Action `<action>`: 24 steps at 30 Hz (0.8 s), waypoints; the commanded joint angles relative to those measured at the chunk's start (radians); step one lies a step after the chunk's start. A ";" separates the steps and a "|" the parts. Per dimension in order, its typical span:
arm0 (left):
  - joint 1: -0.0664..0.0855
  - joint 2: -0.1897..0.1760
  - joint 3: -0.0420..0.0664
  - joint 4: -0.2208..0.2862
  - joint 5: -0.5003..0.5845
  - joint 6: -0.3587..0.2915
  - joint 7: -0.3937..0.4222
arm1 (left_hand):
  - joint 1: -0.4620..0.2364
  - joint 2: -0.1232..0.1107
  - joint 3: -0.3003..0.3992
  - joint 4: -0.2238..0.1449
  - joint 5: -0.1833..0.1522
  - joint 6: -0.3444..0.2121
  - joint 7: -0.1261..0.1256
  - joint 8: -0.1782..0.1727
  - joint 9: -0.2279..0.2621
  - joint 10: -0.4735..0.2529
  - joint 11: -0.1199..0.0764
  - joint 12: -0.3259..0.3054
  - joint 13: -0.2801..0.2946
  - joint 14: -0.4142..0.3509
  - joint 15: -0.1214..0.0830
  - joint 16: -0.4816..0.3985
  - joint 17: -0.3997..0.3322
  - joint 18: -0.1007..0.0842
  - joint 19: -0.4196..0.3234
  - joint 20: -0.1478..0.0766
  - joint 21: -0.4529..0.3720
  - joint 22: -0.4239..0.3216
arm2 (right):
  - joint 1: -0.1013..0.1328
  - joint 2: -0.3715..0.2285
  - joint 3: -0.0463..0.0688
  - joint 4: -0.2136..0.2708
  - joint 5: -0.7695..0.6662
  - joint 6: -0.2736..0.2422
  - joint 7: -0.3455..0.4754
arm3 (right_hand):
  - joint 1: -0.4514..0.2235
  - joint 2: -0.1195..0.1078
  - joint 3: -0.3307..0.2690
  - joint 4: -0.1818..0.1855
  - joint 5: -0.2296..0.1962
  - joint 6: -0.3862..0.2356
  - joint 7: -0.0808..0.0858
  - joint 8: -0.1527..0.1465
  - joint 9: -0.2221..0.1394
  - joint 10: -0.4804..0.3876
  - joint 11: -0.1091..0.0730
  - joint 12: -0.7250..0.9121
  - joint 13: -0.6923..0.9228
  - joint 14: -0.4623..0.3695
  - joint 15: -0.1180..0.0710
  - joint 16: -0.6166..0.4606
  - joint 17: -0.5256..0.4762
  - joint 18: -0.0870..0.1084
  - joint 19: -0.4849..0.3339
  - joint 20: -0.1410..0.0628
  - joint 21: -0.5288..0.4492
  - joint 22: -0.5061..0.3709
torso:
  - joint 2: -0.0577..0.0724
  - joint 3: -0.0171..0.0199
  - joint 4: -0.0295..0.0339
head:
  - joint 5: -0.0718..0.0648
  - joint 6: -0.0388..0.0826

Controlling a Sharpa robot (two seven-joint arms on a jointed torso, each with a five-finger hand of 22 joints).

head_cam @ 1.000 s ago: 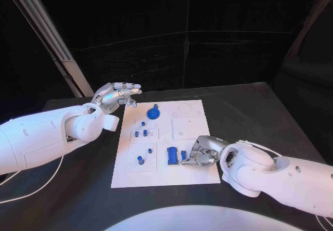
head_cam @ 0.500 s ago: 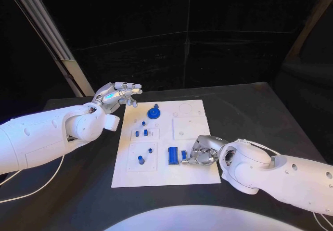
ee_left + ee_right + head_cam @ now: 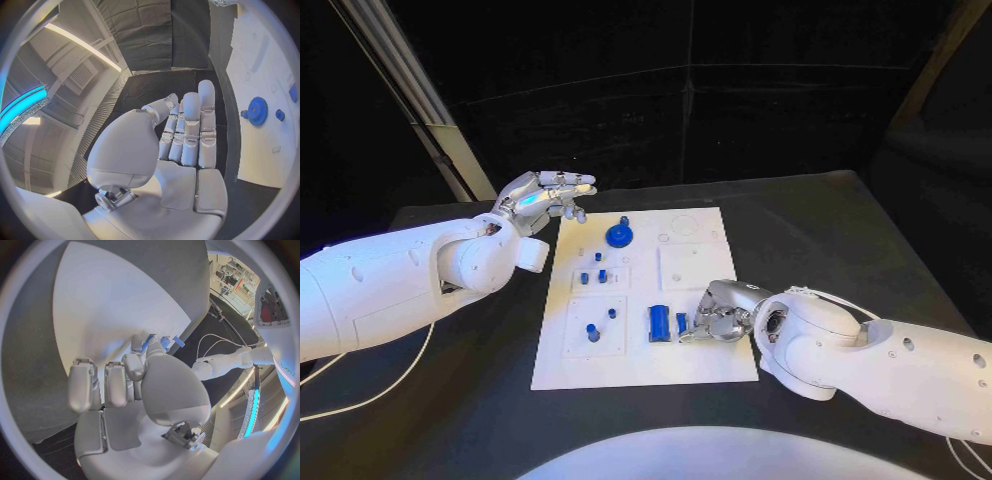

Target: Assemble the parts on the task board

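- The board [image 3: 639, 350] lies flat in the middle of the black table [image 3: 848, 230]
- The right robot hand [image 3: 718, 318] is held up over the board's right edge, near the front, fingers curled in toward a small blue part [image 3: 682, 322]
- In the right wrist view the closed fingertips [image 3: 139, 346] are just in front of that blue part [image 3: 164, 341]; it is not pinched
- A longer blue block [image 3: 658, 321] lies on the board just left of the small part
- The left robot hand [image 3: 545, 197] is raised over the table beside the board's far left corner, holding nothing
- In the left wrist view its fingers [image 3: 190, 130] are straight and side by side, the thumb apart from them
- A blue gear [image 3: 619, 236] sits near the board's far left end, close to the left robot hand; it also shows in the left wrist view [image 3: 257, 110]
- Small blue pegs [image 3: 593, 276] stand mid-board on the left, and more [image 3: 594, 331] sit nearer the front
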 commanded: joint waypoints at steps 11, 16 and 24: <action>0.001 0.000 0.000 -0.001 0.002 0.011 0.005 | 0.001 0.001 -0.001 -0.004 0.004 -0.009 0.001 0.006 -0.001 -0.010 0.002 0.007 -0.002 -0.007 0.002 -0.001 -0.002 0.013 -0.008 -0.002 -0.007 -0.002 | 0.003 -0.068 0.006 -0.022 0.330 -0.056 0.297 | -0.025 -0.019 -0.059 0.038 -0.012 -0.091 0.032 -0.041 -0.012 -0.095 0.026 -0.200 -0.121 0.025 0.022 -0.113 -0.112 0.028 -0.085 0.013 -0.096 -0.104 | -0.007 -0.0039 -0.0010 | -0.005 0.022; -0.001 0.003 -0.001 -0.007 0.002 0.022 0.020 | -0.043 -0.018 -0.033 0.017 0.006 -0.015 0.002 0.006 -0.002 -0.016 0.004 0.011 -0.002 -0.009 0.008 0.002 -0.007 0.012 -0.011 0.004 -0.013 -0.006 | 0.031 -0.075 0.019 -0.093 0.617 -0.085 0.526 | 0.054 0.012 -0.047 0.004 0.005 -0.171 0.069 -0.080 -0.027 -0.263 0.061 -0.497 -0.323 -0.107 0.052 -0.513 -0.492 0.099 -0.306 0.042 -0.394 -0.461 | -0.019 -0.0099 -0.0042 | -0.008 0.032; -0.019 0.020 -0.003 -0.034 0.040 0.038 0.047 | -0.075 -0.021 -0.122 0.051 0.008 -0.042 0.004 0.006 -0.004 -0.043 0.014 0.009 -0.005 -0.134 0.024 -0.186 -0.108 0.011 -0.118 0.029 -0.147 -0.096 | 0.091 -0.002 0.025 -0.301 1.061 -0.072 0.808 | 0.215 0.075 -0.019 -0.098 0.022 -0.242 0.139 -0.131 -0.074 -0.443 0.150 -0.797 -0.645 -0.387 0.164 -1.034 -0.808 0.106 -0.525 0.134 -0.862 -0.810 | -0.054 -0.0236 -0.0165 | -0.008 0.067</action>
